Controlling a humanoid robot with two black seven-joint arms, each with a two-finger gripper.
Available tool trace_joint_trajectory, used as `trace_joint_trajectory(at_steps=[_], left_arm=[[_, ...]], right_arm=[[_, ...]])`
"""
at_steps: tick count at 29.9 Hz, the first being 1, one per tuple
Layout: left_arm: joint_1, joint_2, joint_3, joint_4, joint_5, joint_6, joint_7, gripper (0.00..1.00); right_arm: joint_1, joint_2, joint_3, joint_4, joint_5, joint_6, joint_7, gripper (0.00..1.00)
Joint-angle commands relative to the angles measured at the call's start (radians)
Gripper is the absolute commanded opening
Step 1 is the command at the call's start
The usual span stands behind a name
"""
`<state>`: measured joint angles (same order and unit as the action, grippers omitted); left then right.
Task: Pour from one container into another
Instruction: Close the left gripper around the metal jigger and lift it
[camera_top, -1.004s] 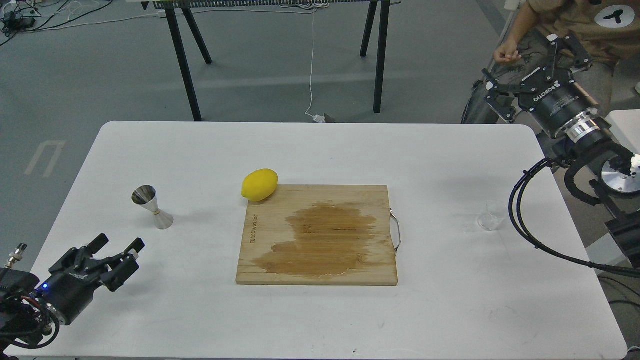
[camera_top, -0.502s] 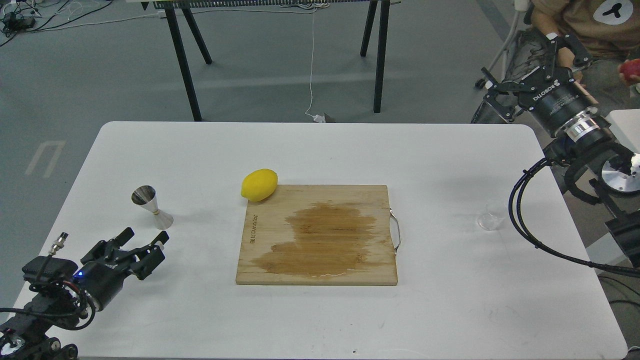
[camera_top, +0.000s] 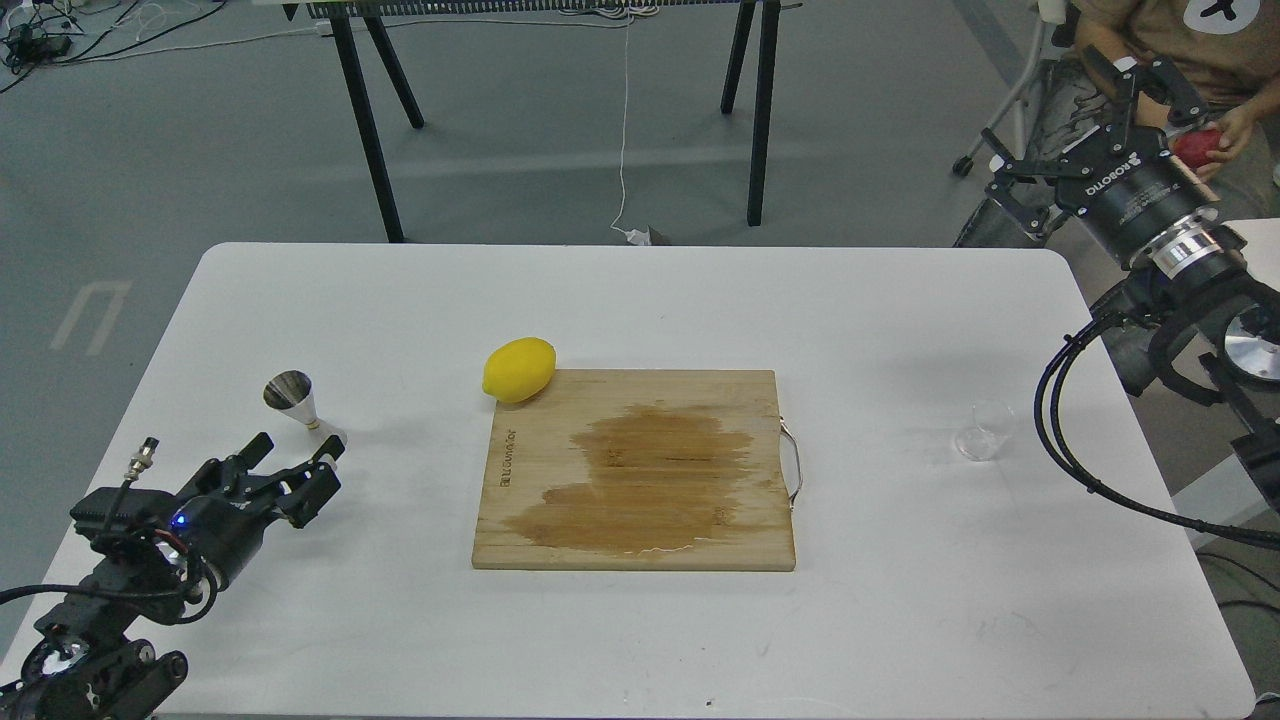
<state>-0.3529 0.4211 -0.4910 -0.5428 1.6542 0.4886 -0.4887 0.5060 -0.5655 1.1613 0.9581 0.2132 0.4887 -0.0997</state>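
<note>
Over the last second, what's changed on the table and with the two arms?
The left gripper advanced, open, toward the jigger, its fingers now just before the base. The right gripper drifted up and right, empty. Jigger, glass cup, lemon and cutting board stayed put.

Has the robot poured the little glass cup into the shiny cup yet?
Not yet. The glass cup stands alone on the table's right side, with the right claw open, up and away from it. The steel jigger stands upright at the left, and the open left claw is close beside it. Grabbing, carrying and pouring are all left.
</note>
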Motion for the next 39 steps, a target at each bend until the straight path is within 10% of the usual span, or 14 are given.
trace_joint_trajectory(at_steps=[1, 22, 39], left_arm=[[-0.017, -0.024, 0.0, 0.026, -0.001, 0.0, 0.0, 0.99], [-0.112, -0.172, 0.0, 0.259, -0.001, 0.0, 0.0, 0.88], [-0.132, -0.206, 0.0, 0.333, -0.002, 0.0, 0.0, 0.14]], right_arm=[[-0.003, 0.001, 0.0, 0.001, 0.0, 0.0, 0.0, 0.99], [-0.007, 0.001, 0.001, 0.002, 0.0, 0.0, 0.0, 0.99], [-0.02, -0.001, 0.003, 0.014, 0.0, 0.0, 0.0, 0.99]])
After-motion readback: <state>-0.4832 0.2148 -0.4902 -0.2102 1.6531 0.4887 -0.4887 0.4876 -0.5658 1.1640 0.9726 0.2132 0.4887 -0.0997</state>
